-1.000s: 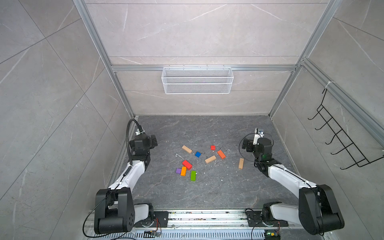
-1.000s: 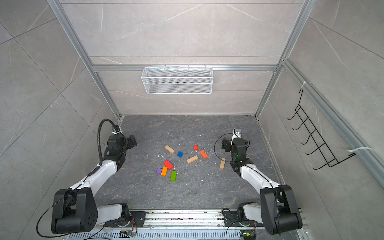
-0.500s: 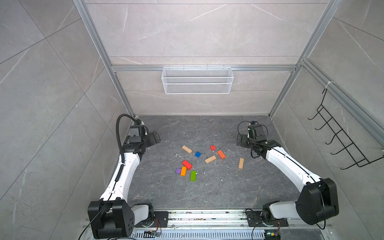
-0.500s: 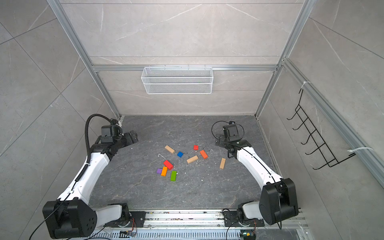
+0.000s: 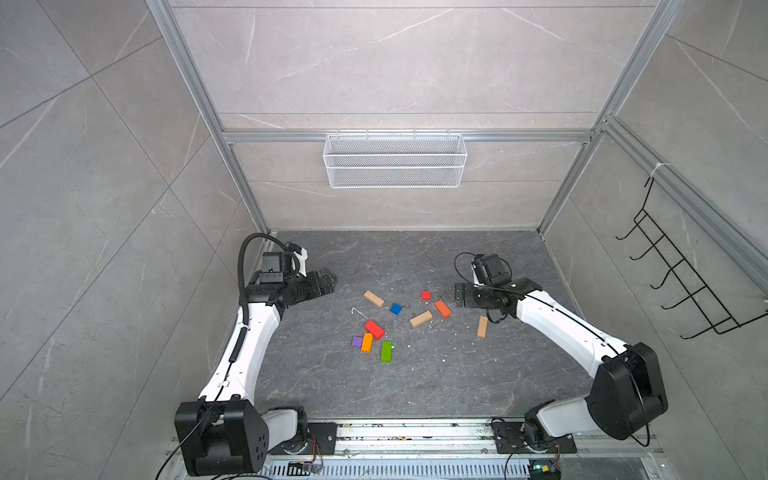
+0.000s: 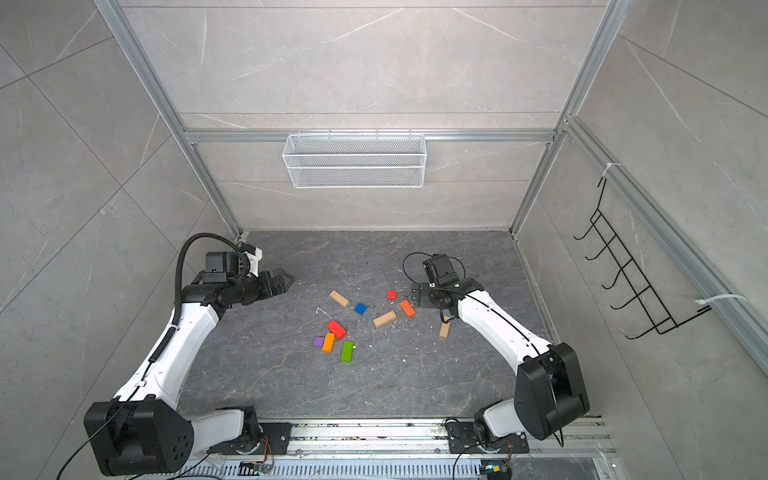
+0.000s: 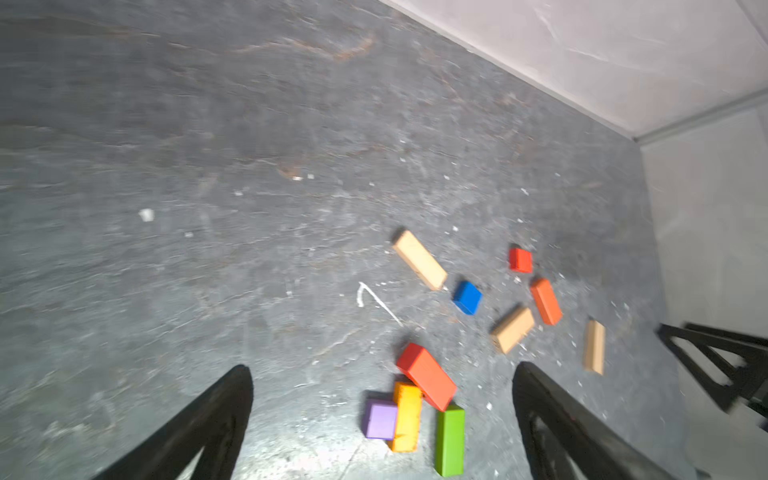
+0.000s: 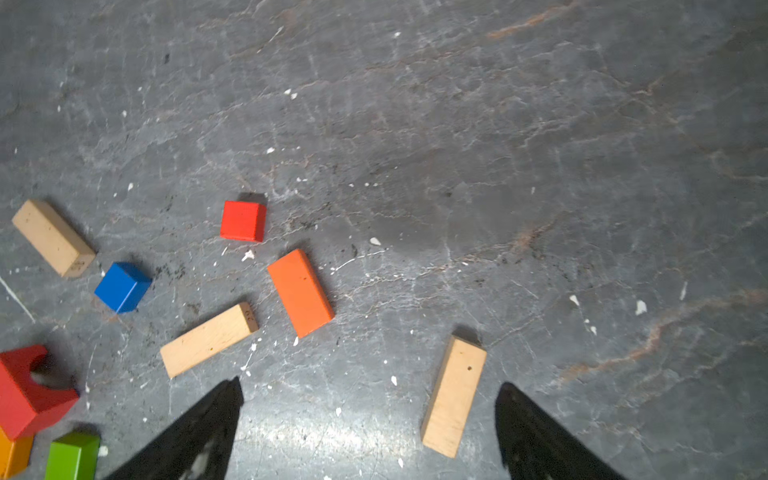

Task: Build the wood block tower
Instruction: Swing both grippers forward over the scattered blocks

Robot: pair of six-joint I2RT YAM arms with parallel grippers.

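Note:
The wood blocks lie loose on the dark floor; no tower is in view. In both top views a tan bar, blue cube, red cube, orange bar and a second tan bar sit mid-floor. Nearer the front, a red bar, purple cube, orange bar and green bar cluster together. My left gripper hangs open left of them. My right gripper is open and empty above a third tan bar.
A white wire basket hangs on the back wall and a black hook rack on the right wall. A thin white bent scrap lies left of the blue cube. The arms' base rail runs along the front edge.
Both arms have unfolded and reached in toward the blocks. The left gripper moved right and the right gripper moved left toward the centre. No block has moved.

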